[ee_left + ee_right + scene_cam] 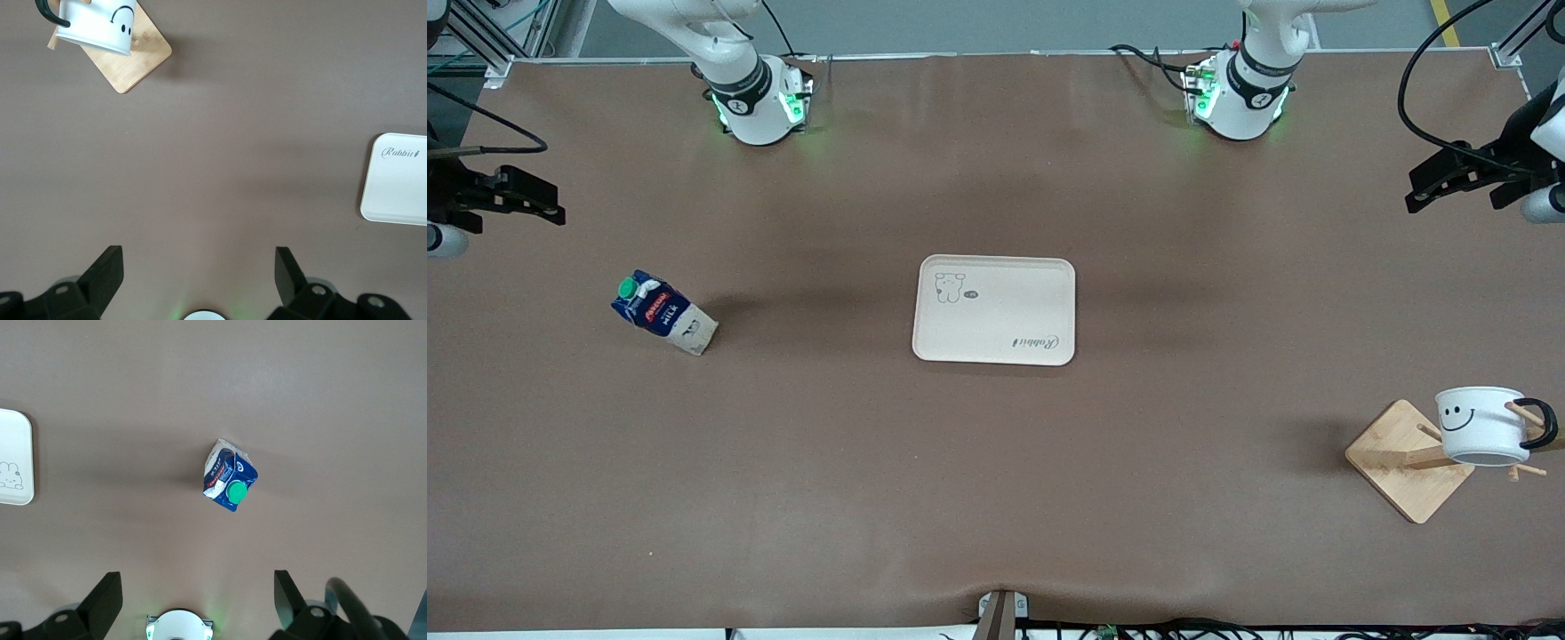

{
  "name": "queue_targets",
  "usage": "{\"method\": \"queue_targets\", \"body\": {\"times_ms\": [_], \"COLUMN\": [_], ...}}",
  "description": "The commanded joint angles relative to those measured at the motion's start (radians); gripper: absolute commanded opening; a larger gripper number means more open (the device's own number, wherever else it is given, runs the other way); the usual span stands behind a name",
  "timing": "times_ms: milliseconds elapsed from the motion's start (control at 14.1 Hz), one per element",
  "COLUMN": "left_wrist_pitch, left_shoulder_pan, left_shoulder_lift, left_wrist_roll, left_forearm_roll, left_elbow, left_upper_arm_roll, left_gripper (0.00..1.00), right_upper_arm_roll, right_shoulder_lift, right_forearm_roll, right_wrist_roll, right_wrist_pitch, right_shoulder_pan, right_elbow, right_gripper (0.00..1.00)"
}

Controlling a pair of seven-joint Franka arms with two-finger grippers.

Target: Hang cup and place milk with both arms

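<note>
Brown tabletop: cup already hung on wooden rack at 4 o'clock, milk standing at 9 o'clock of cream tray, seemingly its destination; left gripper and right gripper spread, empty, parked high at table ends.

White jointed arms, black end effectors, green-lit bases.
</note>
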Motion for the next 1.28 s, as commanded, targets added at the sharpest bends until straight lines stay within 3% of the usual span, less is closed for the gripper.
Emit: {"method": "queue_targets", "body": {"times_ms": [0, 1209], "left_wrist_pitch": [0.004, 0.008], "left_shoulder_pan": [-0.003, -0.006], "left_shoulder_lift": [-0.016, -0.001], "left_wrist_roll": [-0.01, -0.004], "left_forearm_roll": [0.001, 0.0], "left_elbow": [-0.008, -0.001], "left_upper_arm_roll": [0.002, -0.007], "left_gripper": [1.0, 1.0], "right_upper_arm_roll": [0.007, 0.007], "right_shoulder_lift": [-0.005, -0.005], "right_forearm_roll": [0.005, 0.031], "right_wrist_roll": [-0.004, -0.012], "right_wrist_pitch": [-0.001, 0.004], "right_shoulder_pan": [-0.034, -0.052], "right_elbow": [-0.012, -0.038], "right_gripper": [1.0, 1.0]}}
